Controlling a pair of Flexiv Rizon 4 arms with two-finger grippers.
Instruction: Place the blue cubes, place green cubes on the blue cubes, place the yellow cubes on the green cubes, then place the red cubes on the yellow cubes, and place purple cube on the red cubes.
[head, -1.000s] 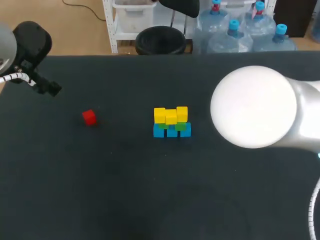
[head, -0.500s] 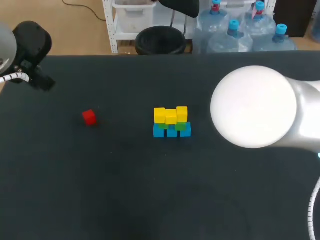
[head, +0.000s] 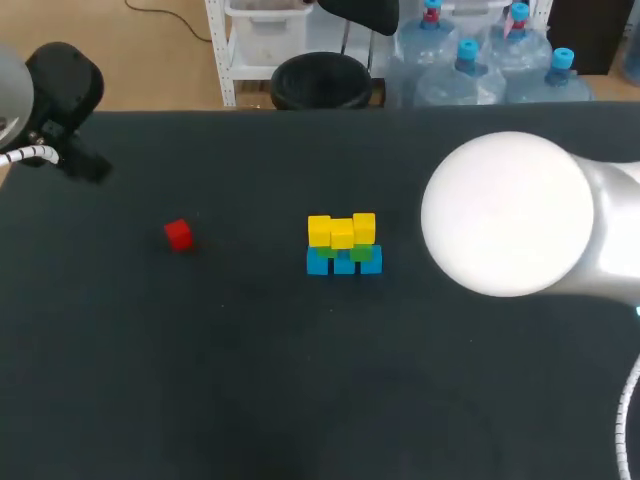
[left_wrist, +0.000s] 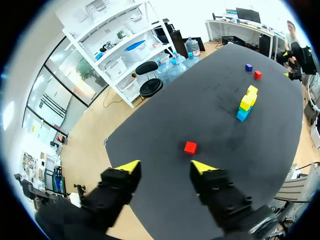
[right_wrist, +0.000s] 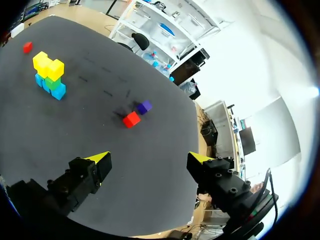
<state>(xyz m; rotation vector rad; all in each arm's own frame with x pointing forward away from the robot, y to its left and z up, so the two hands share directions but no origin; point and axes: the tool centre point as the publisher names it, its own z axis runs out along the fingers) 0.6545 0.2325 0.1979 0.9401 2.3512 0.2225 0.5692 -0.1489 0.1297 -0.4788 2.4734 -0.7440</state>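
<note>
Left jaws and right jaws both spread, empty. At frame centre, the stack (head: 343, 245); left of it, well apart, a red cube (head: 178, 234). Risk: landing red off-centre on the uneven yellow cubes (head: 341, 229), toppling them.

Robotics lab, left arm (head: 60, 85), right arm (head: 508, 214), black table (head: 300, 380)
</note>
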